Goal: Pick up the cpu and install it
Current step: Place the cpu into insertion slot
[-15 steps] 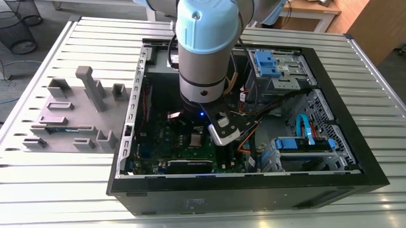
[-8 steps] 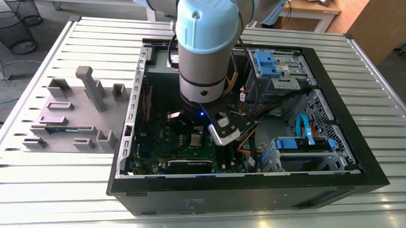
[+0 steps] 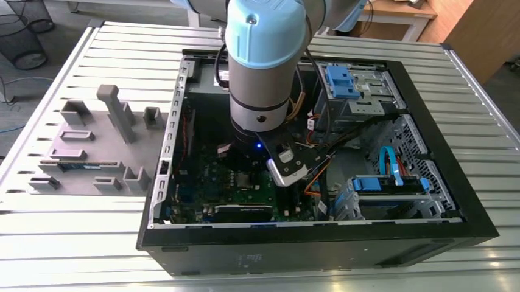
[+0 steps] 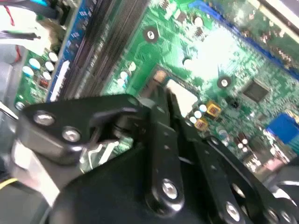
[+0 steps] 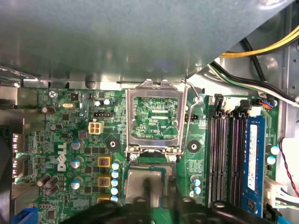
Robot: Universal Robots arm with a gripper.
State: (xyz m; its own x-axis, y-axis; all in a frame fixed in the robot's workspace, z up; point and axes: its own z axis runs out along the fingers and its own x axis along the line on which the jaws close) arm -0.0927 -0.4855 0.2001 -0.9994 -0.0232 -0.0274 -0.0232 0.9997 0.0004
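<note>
Slatted metal table (image 3: 81, 243), open computer case (image 3: 325, 249) lying flat on it, grey fixture tray (image 3: 89, 146) at the exterior view's left. We are seeing the arm (image 3: 260, 67) reaching straight down into the case, with the wrist low over the green motherboard (image 5: 79, 140). The gripper (image 4: 166, 93) is hanging right at the cpu (image 5: 142, 184), which is over the socket just beside the raised socket frame (image 5: 154, 116). We cannot tell whether it is gripping. Memory slots (image 5: 226, 154), cables (image 5: 243, 53) and drive cages (image 3: 390, 188) are crowding the wrist, and the case walls are boxing it in.
</note>
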